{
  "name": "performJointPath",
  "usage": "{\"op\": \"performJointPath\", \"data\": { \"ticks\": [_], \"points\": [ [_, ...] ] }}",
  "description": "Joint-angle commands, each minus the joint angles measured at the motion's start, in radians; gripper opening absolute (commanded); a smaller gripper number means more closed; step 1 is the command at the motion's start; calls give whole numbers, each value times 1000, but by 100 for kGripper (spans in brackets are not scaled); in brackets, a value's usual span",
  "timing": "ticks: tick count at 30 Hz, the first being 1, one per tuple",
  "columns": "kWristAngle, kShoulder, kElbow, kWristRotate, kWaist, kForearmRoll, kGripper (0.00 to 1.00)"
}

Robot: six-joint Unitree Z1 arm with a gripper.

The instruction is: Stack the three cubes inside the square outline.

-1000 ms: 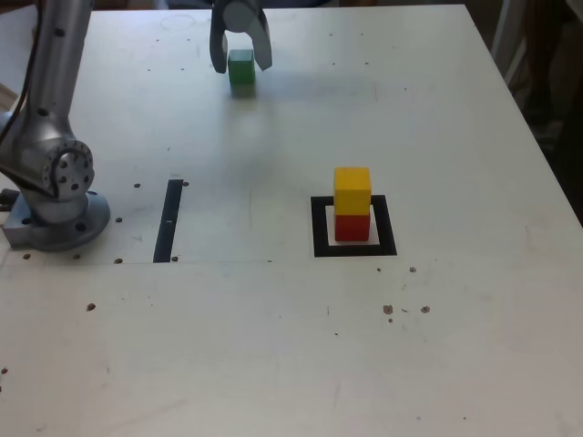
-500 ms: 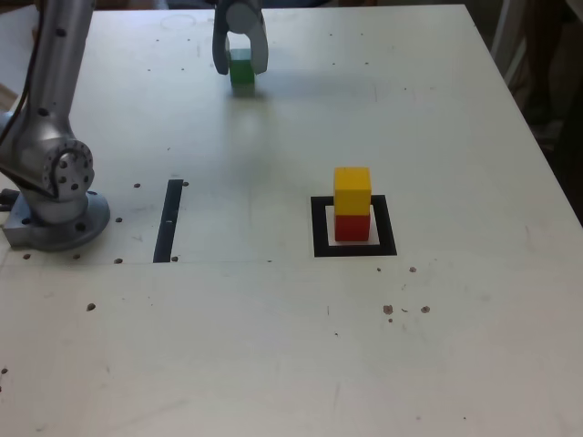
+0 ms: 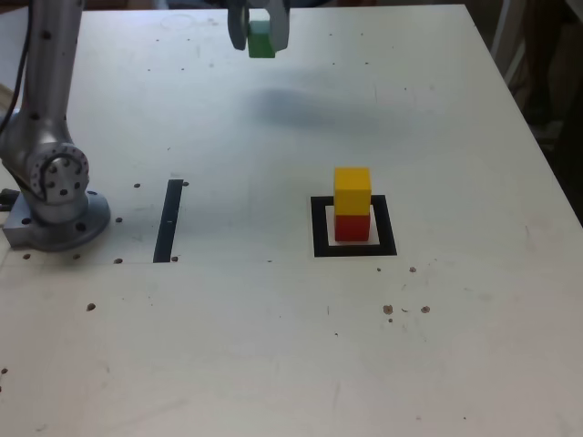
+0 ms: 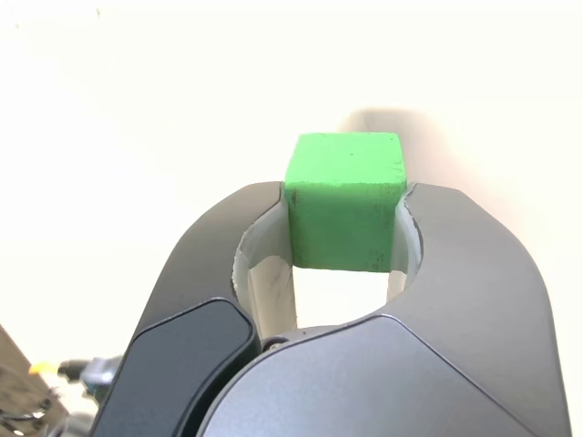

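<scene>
Gripper [image 3: 260,35] clamped on green cube [image 3: 261,39], lifted off table [image 3: 273,346], near far edge. Yellow cube [image 3: 352,190] sits on red cube [image 3: 352,227] inside square outline [image 3: 319,228]. Wide bare tabletop between. Black strip [image 3: 168,219] beside arm base [image 3: 56,218].

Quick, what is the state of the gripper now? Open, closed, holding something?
Gripper: closed on the green cube, held clear of the table.
</scene>
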Motion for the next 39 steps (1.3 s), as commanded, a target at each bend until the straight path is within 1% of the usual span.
{"op": "performJointPath", "data": {
  "ticks": [1, 5, 9, 15, 18, 24, 29, 34, 39],
  "points": [
    [-2, -40, -9, -31, -52, 35, 17],
    [-30, -112, -14, -139, -201, 121, 17],
    [-69, -155, -8, -248, -333, 171, 17],
    [-153, -204, 23, -424, -476, 202, 17],
    [-177, -219, 27, -517, -543, 204, 17],
    [-194, -229, 24, -709, -679, 204, 17],
    [-203, -208, 5, -834, -764, 204, 17],
    [-201, -138, -66, -891, -823, 204, 17],
    [-188, -60, -128, -921, -848, 204, 17]
  ]
}}
